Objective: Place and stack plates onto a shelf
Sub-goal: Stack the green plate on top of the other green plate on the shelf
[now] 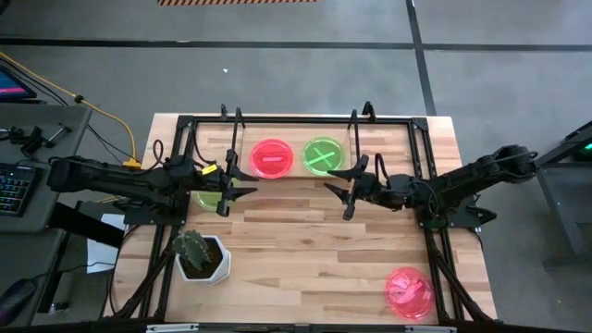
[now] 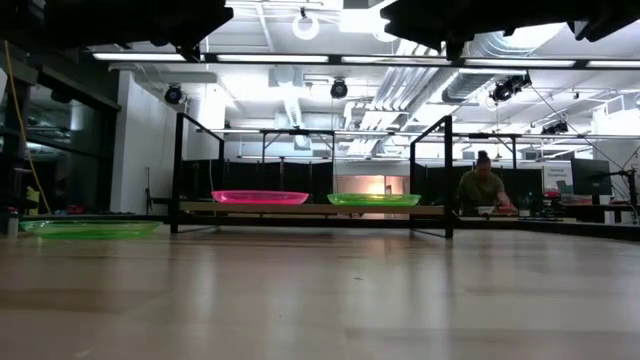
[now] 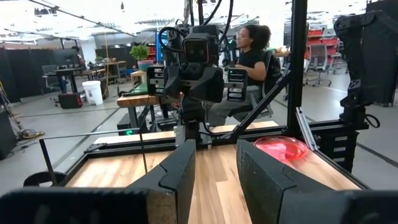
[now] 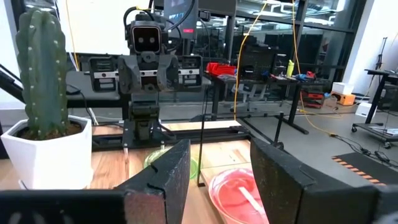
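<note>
The wooden table [image 1: 314, 250] carries the shelf [image 1: 305, 185] along its far side, a light board between thin black rods. A cactus in a white pot [image 1: 199, 256] stands near the front left. On the shelf lie a pink plate [image 1: 272, 158] and, to its right, a green plate [image 1: 324, 155]. Another green plate [image 1: 215, 196] sits left of the shelf (partly under the left arm), and one pink plate [image 1: 408, 292] rests at the near right corner. The left gripper [image 1: 225, 190] hovers over that green plate with fingers spread and empty; the right gripper [image 1: 349, 190] hangs by the shelf's near edge, likewise spread, holding nothing
</note>
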You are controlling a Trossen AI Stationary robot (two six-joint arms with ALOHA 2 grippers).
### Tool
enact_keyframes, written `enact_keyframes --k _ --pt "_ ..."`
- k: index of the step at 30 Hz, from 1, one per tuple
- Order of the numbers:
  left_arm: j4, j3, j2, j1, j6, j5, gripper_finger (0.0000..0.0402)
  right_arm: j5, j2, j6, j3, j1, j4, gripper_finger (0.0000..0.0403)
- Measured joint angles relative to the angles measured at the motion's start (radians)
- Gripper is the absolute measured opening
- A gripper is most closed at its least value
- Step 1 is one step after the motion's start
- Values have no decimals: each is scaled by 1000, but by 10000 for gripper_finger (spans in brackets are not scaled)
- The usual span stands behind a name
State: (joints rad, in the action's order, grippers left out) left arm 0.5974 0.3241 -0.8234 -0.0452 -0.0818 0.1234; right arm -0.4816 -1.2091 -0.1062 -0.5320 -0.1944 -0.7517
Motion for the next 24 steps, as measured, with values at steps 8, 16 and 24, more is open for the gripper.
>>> enact_keyframes --k 8,16,24 --pt "-1 0 0 0 0 0 105 0 0 0 0 0 4 156" --pt "-1 0 0 0 0 0 105 -1 0 1 0 0 7 156" --pt "-2 0 0 1 0 0 105 -1 0 1 -2 0 22 156"
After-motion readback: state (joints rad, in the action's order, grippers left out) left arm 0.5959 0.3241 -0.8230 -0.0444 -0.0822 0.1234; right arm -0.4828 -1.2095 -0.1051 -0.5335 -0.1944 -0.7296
